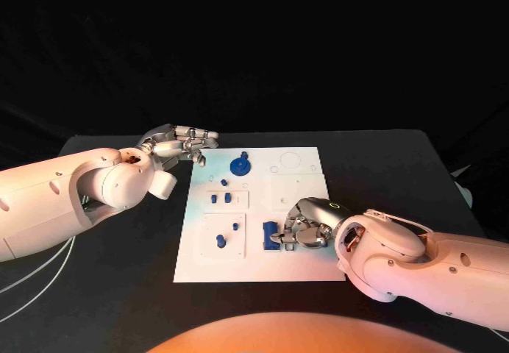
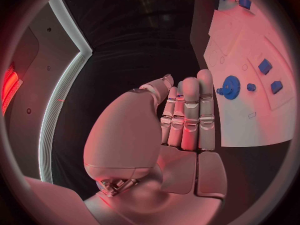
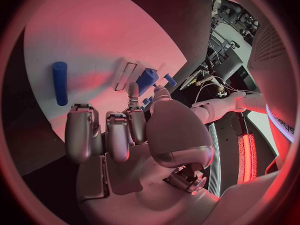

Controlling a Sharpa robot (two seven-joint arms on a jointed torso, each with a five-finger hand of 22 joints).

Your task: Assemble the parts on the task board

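The white task board (image 1: 302, 257) lies in the middle of the table. A blue gear (image 1: 242, 165) (image 2: 231, 87) stands near its far edge. Small blue parts (image 1: 220, 198) (image 2: 264, 66) sit in its left half, and two more (image 1: 221, 239) lie nearer me. A long blue part (image 1: 268, 237) (image 3: 60, 82) lies on the board just beside my right hand (image 1: 302, 228) (image 3: 125, 130). That hand's fingers are curled in and nothing shows in them. My left hand (image 1: 180, 143) (image 2: 187, 115) hovers by the board's far left corner with its fingers stretched out, holding nothing.
Black table (image 1: 117, 294) surrounds the board on all sides. Empty outlines and slots (image 1: 286, 165) mark the board's far right part. White cables (image 1: 31, 283) hang at the near left.
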